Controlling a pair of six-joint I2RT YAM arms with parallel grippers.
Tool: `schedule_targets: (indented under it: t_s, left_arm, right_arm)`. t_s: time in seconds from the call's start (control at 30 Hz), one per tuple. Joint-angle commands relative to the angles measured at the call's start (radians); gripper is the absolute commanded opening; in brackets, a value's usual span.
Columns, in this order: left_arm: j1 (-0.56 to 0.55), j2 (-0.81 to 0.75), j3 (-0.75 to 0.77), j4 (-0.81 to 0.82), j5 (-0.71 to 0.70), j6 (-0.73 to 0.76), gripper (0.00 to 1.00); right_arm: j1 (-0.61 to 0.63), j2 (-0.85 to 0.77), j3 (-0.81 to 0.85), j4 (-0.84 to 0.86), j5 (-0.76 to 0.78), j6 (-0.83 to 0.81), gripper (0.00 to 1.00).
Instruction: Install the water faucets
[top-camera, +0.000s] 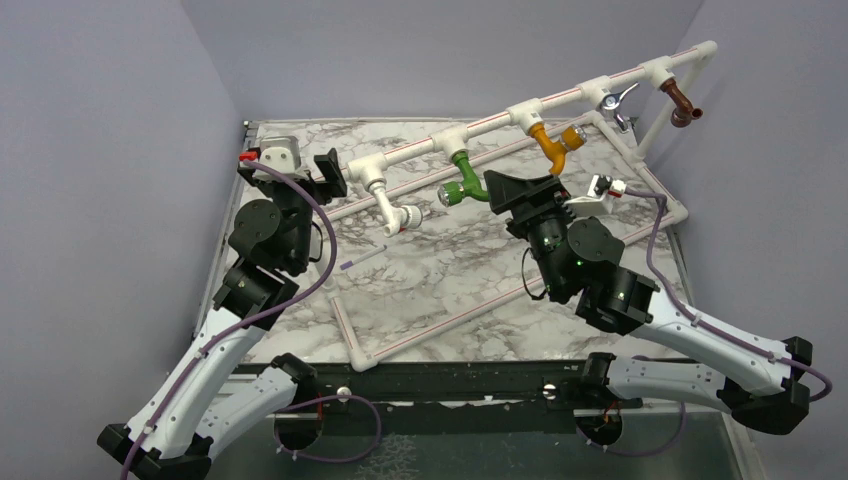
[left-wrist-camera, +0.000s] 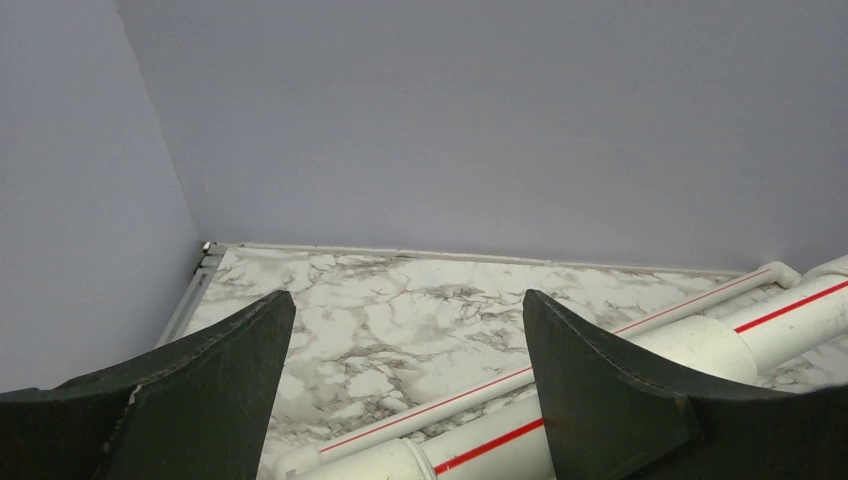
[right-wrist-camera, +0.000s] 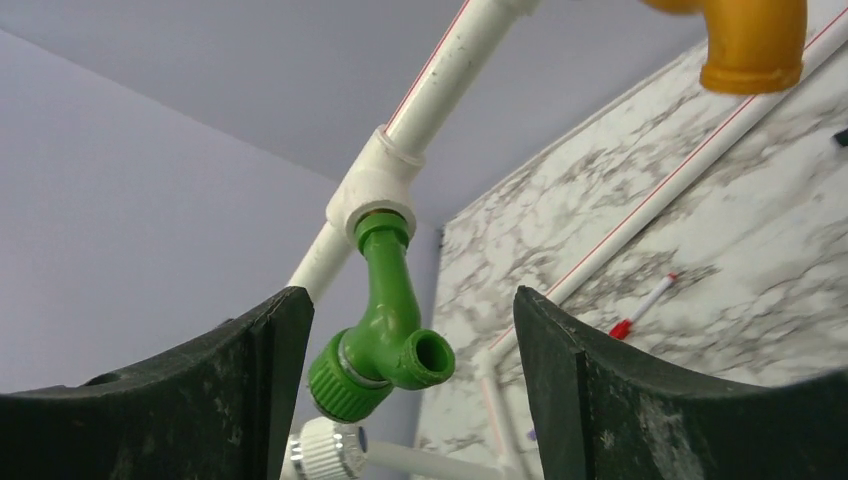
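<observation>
The bright green plastic bent faucet (right-wrist-camera: 385, 320) hangs from a white tee fitting (right-wrist-camera: 375, 185), its ribbed knob and open spout at the lower end. It sits just ahead of the right gripper (right-wrist-camera: 407, 296), between the spread fingers and touching neither. A mustard-yellow faucet (right-wrist-camera: 750, 40) hangs farther off, upper right. A white faucet (top-camera: 395, 208) hangs on the opposite side.

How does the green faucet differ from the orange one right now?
The green faucet hangs left of the orange faucet on the white pipe. In the top view, green's knob points left, while orange's points right. Green sits between the right gripper's open fingers, and orange is outside them. Both hang from the same pipe.
</observation>
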Motion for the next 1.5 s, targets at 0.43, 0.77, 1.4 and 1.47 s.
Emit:
schedule_targets:
  t_s: [0.43, 0.77, 1.4, 1.47]
  left_arm:
    - [-0.016, 0.031, -0.020, -0.089, 0.041, 0.003, 0.85]
    - [-0.015, 0.033, -0.020, -0.089, 0.040, 0.003, 0.85]
    - [-0.016, 0.034, -0.018, -0.092, 0.045, 0.003, 0.85]
    - [-0.016, 0.033, -0.017, -0.093, 0.046, 0.001, 0.85]
  right_arm:
    - [-0.003, -0.173, -0.022, 0.060, -0.339, -1.236, 0.77]
    - [-0.003, -0.179, 0.020, -0.198, -0.606, -1.764, 0.81]
    - [-0.003, -0.065, -0.183, 0.237, -0.586, -2.412, 0.82]
    - [-0.002, -0.053, -0.210, 0.307, -0.584, -2.443, 0.81]
